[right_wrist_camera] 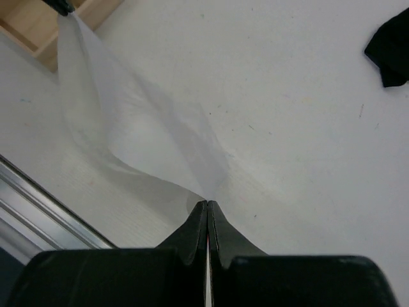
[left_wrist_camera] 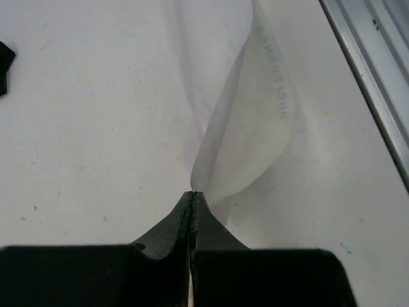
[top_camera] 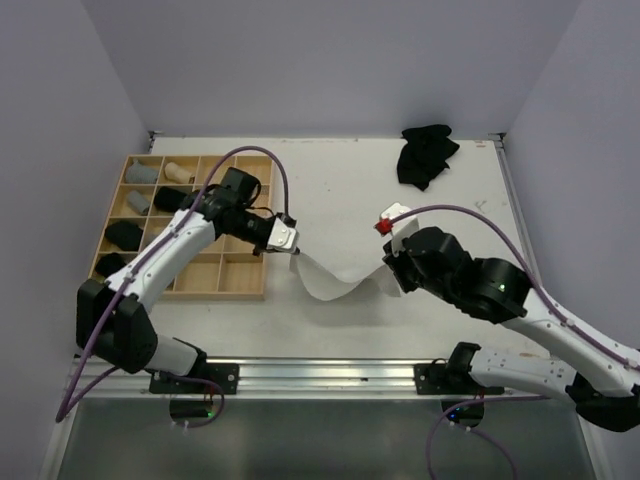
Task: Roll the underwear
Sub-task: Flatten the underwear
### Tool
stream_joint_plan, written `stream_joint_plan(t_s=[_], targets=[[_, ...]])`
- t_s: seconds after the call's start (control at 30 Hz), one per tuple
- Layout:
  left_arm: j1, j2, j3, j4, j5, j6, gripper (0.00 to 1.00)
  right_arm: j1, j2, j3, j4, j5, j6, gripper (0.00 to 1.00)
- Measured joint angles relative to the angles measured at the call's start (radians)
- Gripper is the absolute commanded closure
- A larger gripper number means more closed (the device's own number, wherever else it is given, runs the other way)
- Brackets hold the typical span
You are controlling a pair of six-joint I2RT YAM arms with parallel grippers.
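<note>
A white underwear garment (top_camera: 332, 275) hangs stretched between my two grippers above the table's middle. My left gripper (top_camera: 295, 250) is shut on its left corner, seen in the left wrist view (left_wrist_camera: 193, 193) with the cloth (left_wrist_camera: 246, 141) rising from the fingertips. My right gripper (top_camera: 392, 268) is shut on the right corner; the right wrist view (right_wrist_camera: 208, 203) shows the cloth (right_wrist_camera: 140, 141) running away to the upper left. A black underwear garment (top_camera: 426, 153) lies crumpled at the table's far right. It also shows in the right wrist view (right_wrist_camera: 390, 48).
A wooden grid tray (top_camera: 240, 277) lies at the left, with several grey, beige and black rolls in its left compartments. A metal rail (top_camera: 330, 375) runs along the near edge. Walls close the back and sides.
</note>
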Motion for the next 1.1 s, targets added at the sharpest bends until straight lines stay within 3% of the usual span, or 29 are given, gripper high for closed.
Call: stream_joint_plan(t_s=[0.13, 0.23, 0.33, 0.5, 0.53, 0.57, 0.6, 0.63, 0.7, 0.8, 0.87, 0.93, 1.1], targets=[[0.001, -0.108, -0.013, 0.044, 0.037, -0.199, 1.0, 0.002, -0.024, 0.094, -0.069, 0.01, 0.066, 1.0], [0.001, -0.074, 0.002, 0.146, 0.033, -0.4, 1.0, -0.038, 0.021, 0.095, -0.08, 0.021, 0.075, 1.0], [0.0, 0.122, 0.138, 0.211, -0.009, -0.578, 1.0, -0.226, 0.137, 0.077, -0.039, -0.04, 0.067, 1.0], [0.01, 0.579, 0.514, 0.296, -0.119, -0.809, 0.98, -0.628, 0.414, 0.052, 0.096, -0.134, 0.043, 1.0], [0.013, 0.654, 0.583, 0.307, -0.137, -0.848, 0.9, -0.676, 0.481, 0.069, 0.11, -0.142, 0.039, 0.86], [0.014, 0.724, 0.644, 0.32, -0.153, -0.878, 0.69, -0.707, 0.555, 0.099, 0.116, -0.155, 0.038, 0.77], [0.017, 0.776, 0.7, 0.316, -0.17, -0.9, 0.55, -0.727, 0.631, 0.136, 0.124, -0.16, 0.035, 0.71], [0.018, 0.839, 0.771, 0.315, -0.19, -0.93, 0.5, -0.742, 0.703, 0.179, 0.126, -0.163, 0.034, 0.6], [0.022, 0.925, 0.861, 0.326, -0.227, -0.984, 0.41, -0.757, 0.817, 0.259, 0.143, -0.159, 0.038, 0.58], [0.033, 0.918, 0.816, 0.375, -0.279, -1.034, 0.3, -0.762, 0.875, 0.321, 0.134, -0.15, 0.04, 0.59], [0.042, 0.84, 0.699, 0.427, -0.319, -1.04, 0.29, -0.762, 0.875, 0.362, 0.114, -0.152, 0.041, 0.68], [0.051, 0.749, 0.592, 0.45, -0.353, -1.03, 0.34, -0.762, 0.862, 0.388, 0.119, -0.174, 0.045, 0.79], [0.057, 0.578, 0.475, 0.453, -0.383, -0.976, 0.45, -0.76, 0.809, 0.322, 0.137, -0.301, 0.073, 0.87]])
